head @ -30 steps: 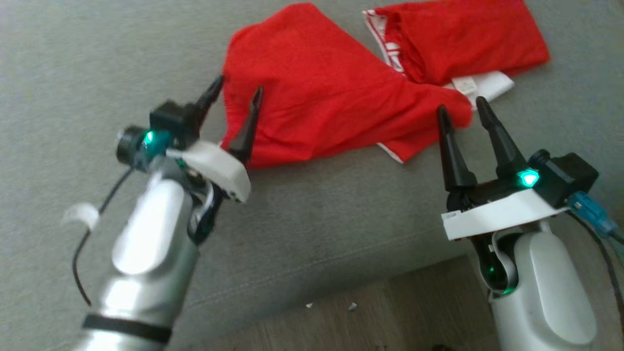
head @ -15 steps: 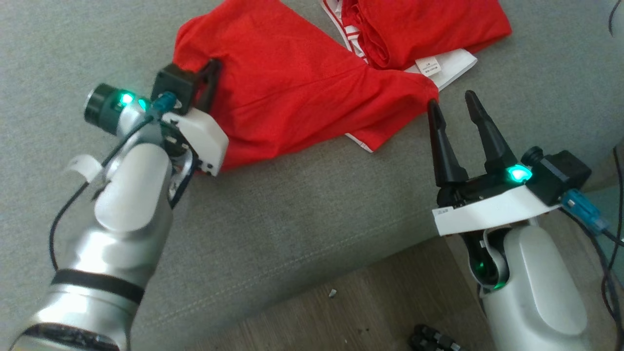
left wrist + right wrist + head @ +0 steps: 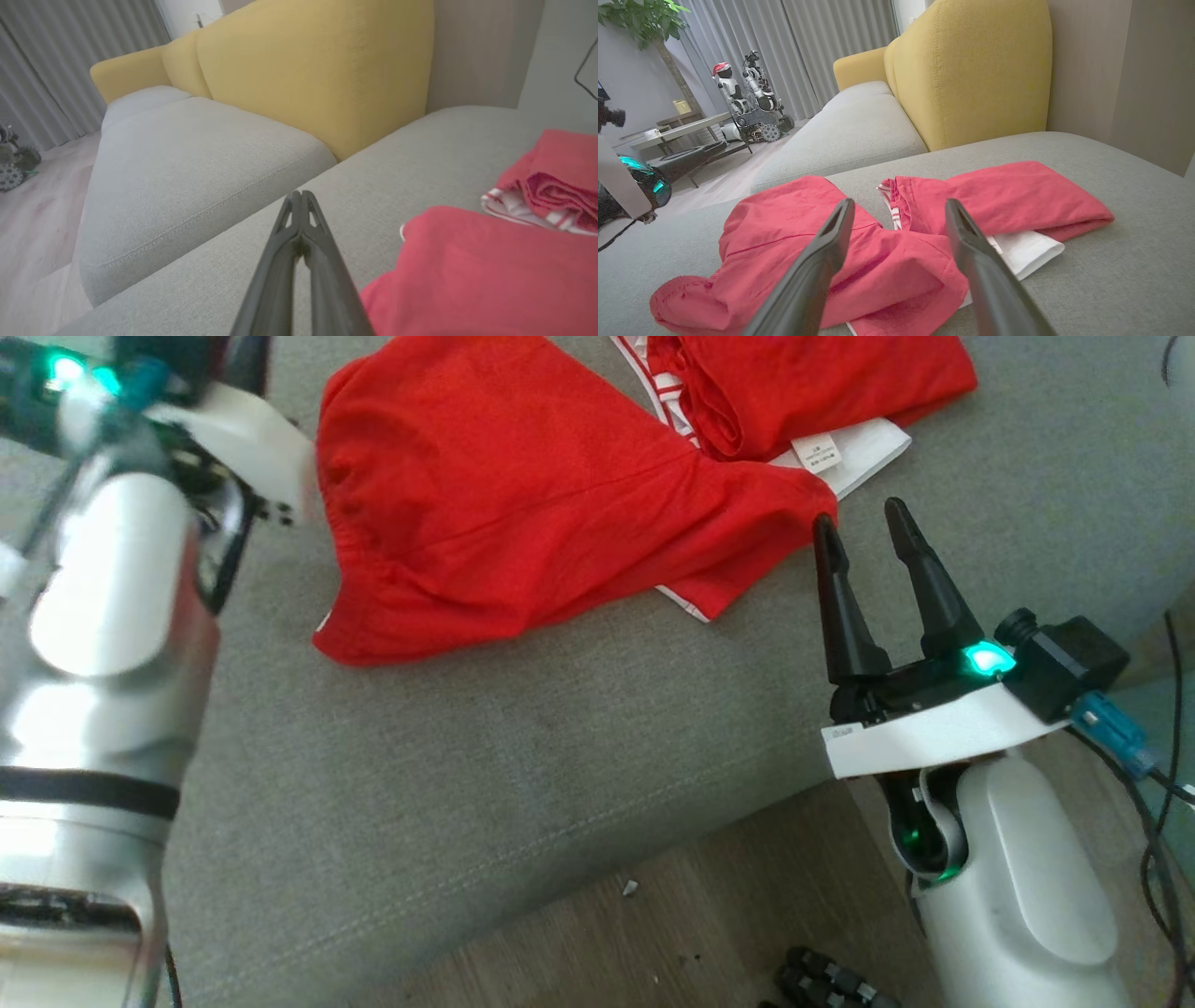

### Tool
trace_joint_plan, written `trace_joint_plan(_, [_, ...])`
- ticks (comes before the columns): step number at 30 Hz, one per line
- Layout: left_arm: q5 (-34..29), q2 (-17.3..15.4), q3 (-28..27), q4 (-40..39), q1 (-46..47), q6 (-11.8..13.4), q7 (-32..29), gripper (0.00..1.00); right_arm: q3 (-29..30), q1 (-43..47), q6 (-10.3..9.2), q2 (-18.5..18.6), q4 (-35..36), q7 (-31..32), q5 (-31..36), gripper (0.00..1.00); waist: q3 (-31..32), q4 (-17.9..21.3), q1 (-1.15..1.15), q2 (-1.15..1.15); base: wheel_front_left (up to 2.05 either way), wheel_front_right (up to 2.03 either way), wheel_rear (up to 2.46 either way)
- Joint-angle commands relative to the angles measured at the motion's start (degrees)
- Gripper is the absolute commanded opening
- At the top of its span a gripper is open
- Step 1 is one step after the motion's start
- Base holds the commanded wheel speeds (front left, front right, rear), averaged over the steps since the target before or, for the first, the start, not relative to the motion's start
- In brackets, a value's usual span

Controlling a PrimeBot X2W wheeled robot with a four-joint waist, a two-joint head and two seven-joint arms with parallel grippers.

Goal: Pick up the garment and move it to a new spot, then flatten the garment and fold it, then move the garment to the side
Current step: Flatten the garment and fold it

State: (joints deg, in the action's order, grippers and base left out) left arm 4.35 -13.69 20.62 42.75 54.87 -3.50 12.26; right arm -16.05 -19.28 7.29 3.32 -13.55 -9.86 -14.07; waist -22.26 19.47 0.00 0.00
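A grey sofa seat (image 3: 467, 784) carries everything. From the head view it is a flat expanse with a stitched front edge, and wooden floor (image 3: 709, 924) below it. The two wrist views look across the seat instead and bring in the yellow backrest (image 3: 317, 70) standing behind it. The right wrist view also takes in grey curtains (image 3: 794, 42) and another wheeled robot (image 3: 747, 98) parked across the room.

The red garment (image 3: 523, 504) lies crumpled on the far part of the seat, in two lumps joined at the middle. The head view shows its white-striped trim and a white panel (image 3: 873, 453) poking out at the far right. The right wrist view shows the near lump (image 3: 794, 219) bunched low in front.

The left claw (image 3: 300, 196) is seen from its own wrist with both fingers pressed together over bare seat, the garment (image 3: 467, 270) off to their right. The right claw (image 3: 859, 518) hovers at the garment's near right corner with its fingers spread apart, and in its own view (image 3: 899, 205) the cloth lies between and beyond them.

A small printed tag (image 3: 818, 455) sits on the white panel. A pale crumb (image 3: 631, 888) lies on the floor.
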Motion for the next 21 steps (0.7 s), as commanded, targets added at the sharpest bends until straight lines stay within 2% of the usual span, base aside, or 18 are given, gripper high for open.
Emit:
trace_joint_plan(1, [1.6, -2.4, -2.9, -1.9, 2.7, 0.5, 0.3, 0.00, -1.1, -1.4, 0.20, -0.4, 1.6, -0.7, -0.4, 1.00, 0.0, 0.0, 0.00, 0.00, 0.00, 0.00, 0.00])
trace_joint_plan(6, [7.9, -2.8, -8.1, -4.0, 0.7, 0.2, 1.2, 0.00, -0.3, -1.8, 0.20, -0.4, 1.6, -1.6, -0.6, 1.00, 0.8, -1.1, 0.00, 0.00, 0.00, 0.00, 0.00])
trace_joint_plan(12, [15.1, -1.0, -14.5, -12.6, -9.5, 0.9, 2.5, 0.00, 1.8, -1.2, 0.20, -0.4, 2.3, -2.5, 0.6, 1.00, 3.5, -5.1, 0.00, 0.00, 0.00, 0.00, 0.00])
trace_joint_plan(16, [17.3, 0.9, -17.7, -21.5, -20.1, 1.9, 2.7, 0.00, 3.1, -0.3, 0.20, -0.4, 2.7, -2.2, 1.9, 1.00, 5.6, -7.9, 0.00, 0.00, 0.00, 0.00, 0.00])
trace_joint_plan(17, [17.3, 0.9, -17.7, -21.5, -20.1, 1.9, 2.7, 0.00, 3.1, -0.3, 0.20, -0.4, 2.7, -2.2, 1.9, 1.00, 5.6, -7.9, 0.00, 0.00, 0.00, 0.00, 0.00])
trace_joint_plan(18, [17.0, 1.9, -18.9, -26.4, -25.6, 2.5, 2.7, 0.00, 3.4, 0.2, 0.20, -0.4, 2.8, -2.0, 2.3, 1.00, 6.7, -9.0, 0.00, 0.00, 0.00, 0.00, 0.00])
trace_joint_plan(21, [16.4, 3.5, -19.6, -30.7, -31.1, 3.0, 2.7, 0.00, 3.3, 0.8, 0.20, -0.4, 2.8, -1.7, 2.7, 1.00, 7.8, -10.1, 0.00, 0.00, 0.00, 0.00, 0.00])
